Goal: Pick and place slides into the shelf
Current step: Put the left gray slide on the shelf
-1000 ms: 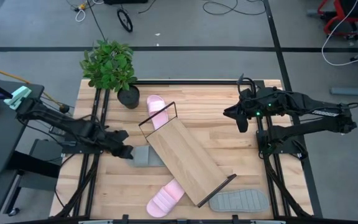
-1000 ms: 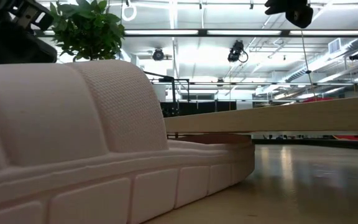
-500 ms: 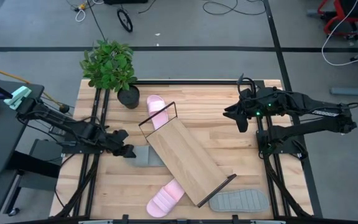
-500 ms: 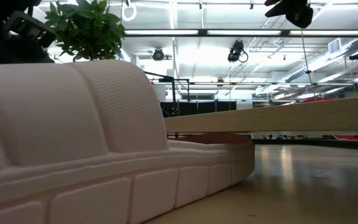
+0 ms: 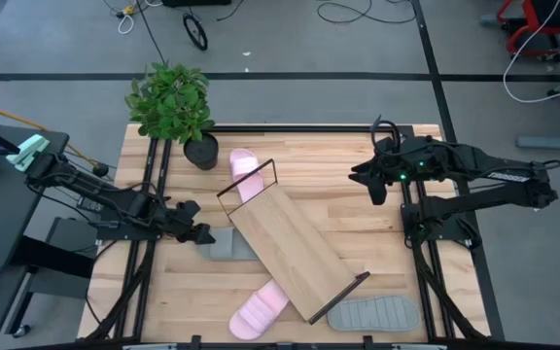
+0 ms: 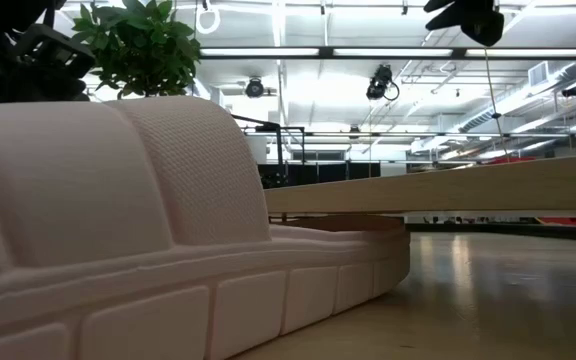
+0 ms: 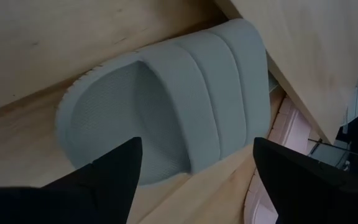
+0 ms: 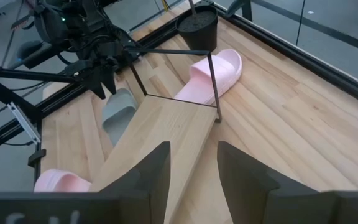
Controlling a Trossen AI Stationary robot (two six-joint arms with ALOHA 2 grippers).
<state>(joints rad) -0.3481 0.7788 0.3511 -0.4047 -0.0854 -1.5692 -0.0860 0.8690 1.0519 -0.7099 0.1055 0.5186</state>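
Note:
The shelf [image 5: 290, 251], a light-wood board on dark wire end frames, stands slantwise mid-table. A grey slide [image 7: 166, 106] lies sole down on the table at the shelf's left side, one end under the board [image 5: 229, 245]. My left gripper [image 5: 198, 231] is open just left of it; its fingers [image 7: 104, 180] stand apart short of the slide. One pink slide [image 5: 244, 173] lies at the shelf's far end, another [image 5: 259, 311] by the near edge. A second grey slide [image 5: 375, 313] lies near right. My right gripper [image 5: 377, 185] hovers open at the far right, empty [image 8: 194, 168].
A potted plant [image 5: 173, 107] stands at the table's far left corner. In the low view the near pink slide [image 6: 118, 220] fills the foreground, with the shelf board's edge [image 6: 438, 190] behind it. Bare tabletop [image 5: 358, 224] lies between the shelf and the right arm.
My left gripper has opened wide beside the grey slide. The slide stays where it was, one end under the board.

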